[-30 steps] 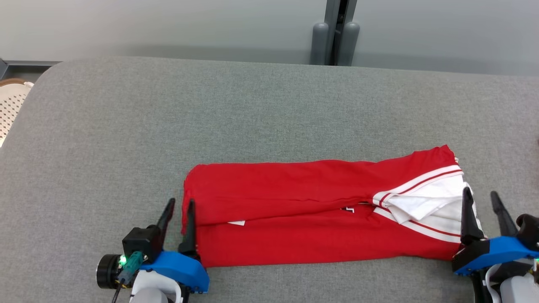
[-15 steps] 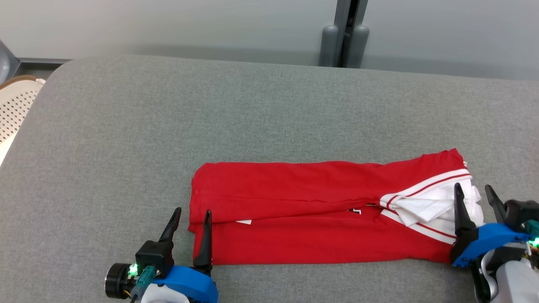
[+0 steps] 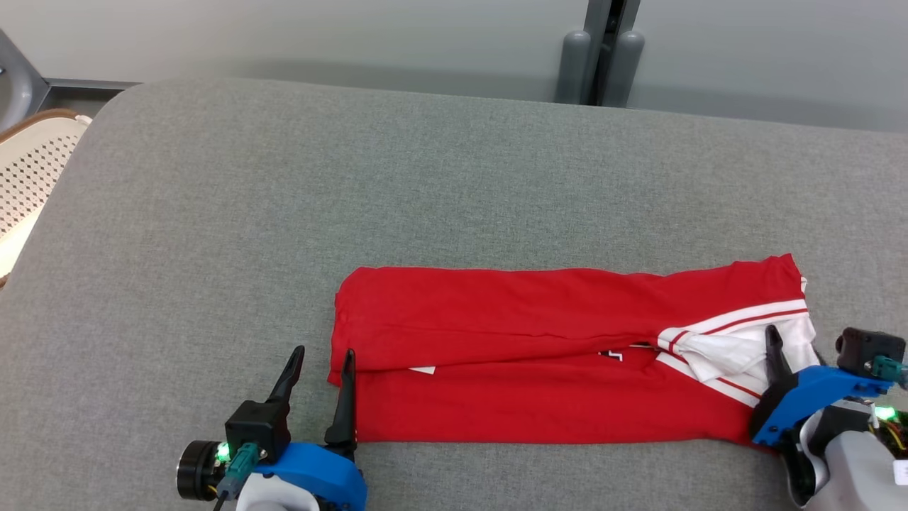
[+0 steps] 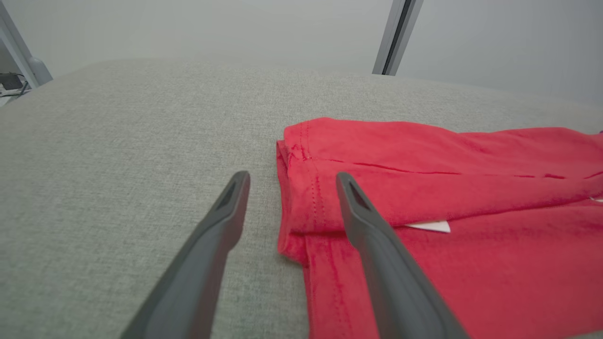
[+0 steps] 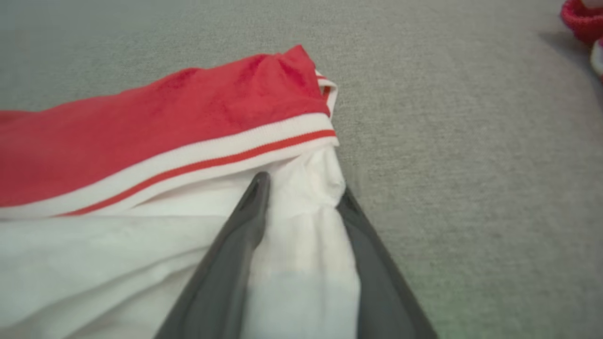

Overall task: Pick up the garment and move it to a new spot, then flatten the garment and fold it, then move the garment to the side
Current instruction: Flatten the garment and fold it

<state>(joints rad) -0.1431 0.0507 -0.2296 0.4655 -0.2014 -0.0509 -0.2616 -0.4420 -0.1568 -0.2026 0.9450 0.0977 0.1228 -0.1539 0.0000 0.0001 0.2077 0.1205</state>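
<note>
The garment [image 3: 539,355] is a red shirt with white, red-striped trim, folded into a long band near the grey table's front edge. My left gripper [image 3: 323,351] stands open at the band's left end. One of its fingers lies over the red hem [image 4: 301,197], the other over bare table, and it holds nothing [image 4: 292,176]. My right gripper [image 3: 791,341] is at the white collar end. Its fingers stand apart on either side of a bunch of white cloth [image 5: 306,245], which fills the gap between them [image 5: 301,186].
The grey table [image 3: 355,177] stretches bare behind and left of the garment. A perforated cream chair [image 3: 28,163] stands off the left edge. A grey post [image 3: 603,57] rises behind the table. A small red object [image 5: 582,16] lies far right.
The left gripper's fingers have spread wider. The right gripper has moved in over the white collar end, with cloth now between its fingers. The camera has shifted.
</note>
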